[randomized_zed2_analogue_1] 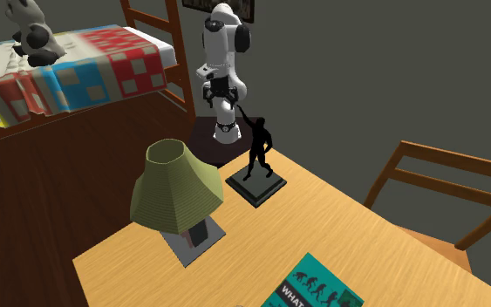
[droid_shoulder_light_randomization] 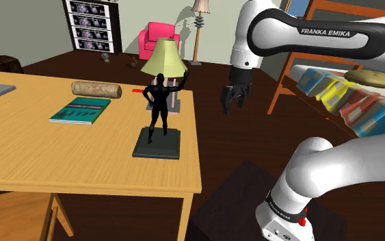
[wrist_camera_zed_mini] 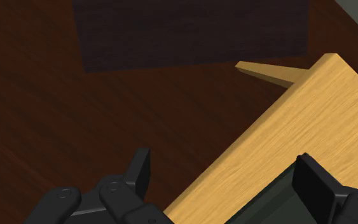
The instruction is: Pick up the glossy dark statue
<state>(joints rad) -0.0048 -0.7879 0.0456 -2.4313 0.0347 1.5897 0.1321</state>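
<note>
Wide-open gripper (droid_shoulder_light_randomization: 235,96) — statue (droid_shoulder_light_randomization: 159,103) untouched
It hangs just past the wooden table (droid_shoulder_light_randomization: 61,154) edge, apart from the black statue, which stands upright on its dark base (droid_shoulder_light_randomization: 156,145).

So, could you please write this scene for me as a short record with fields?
target: glossy black statue, upright on its dark square base, on the wooden table
gripper: open, empty, apart from the statue, near the table's edge
neighbours: lamp close by; teal book and tan roll farther along the table
task state: statue not yet grasped
</note>
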